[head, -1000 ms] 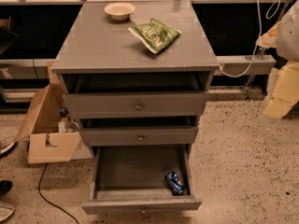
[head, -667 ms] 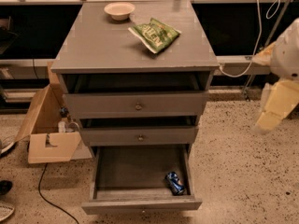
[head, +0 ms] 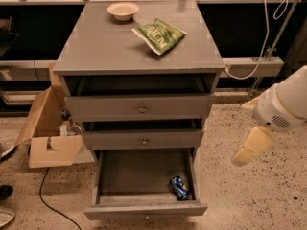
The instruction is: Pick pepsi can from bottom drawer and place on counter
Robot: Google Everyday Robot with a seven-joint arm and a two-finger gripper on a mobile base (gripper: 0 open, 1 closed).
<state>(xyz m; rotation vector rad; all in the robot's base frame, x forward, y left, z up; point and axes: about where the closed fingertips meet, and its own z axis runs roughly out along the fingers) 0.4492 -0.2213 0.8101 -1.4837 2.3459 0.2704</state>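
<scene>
The pepsi can (head: 180, 187) is small and blue and lies on its side in the front right corner of the bottom drawer (head: 144, 209), which is pulled open. The counter (head: 110, 42) is the flat grey top of the cabinet. My gripper (head: 243, 155) hangs at the end of the white arm (head: 283, 104), to the right of the cabinet. It is close to the floor, to the right of the can.
A green chip bag (head: 159, 35) and a white bowl (head: 123, 10) sit on the counter. The two upper drawers (head: 139, 107) stand slightly open. An open cardboard box (head: 48, 133) stands on the floor at the left. A white cable (head: 249, 66) hangs at the right.
My arm and gripper have moved down and to the left, from the right edge towards the cabinet's lower right side. The can and the drawers have not moved.
</scene>
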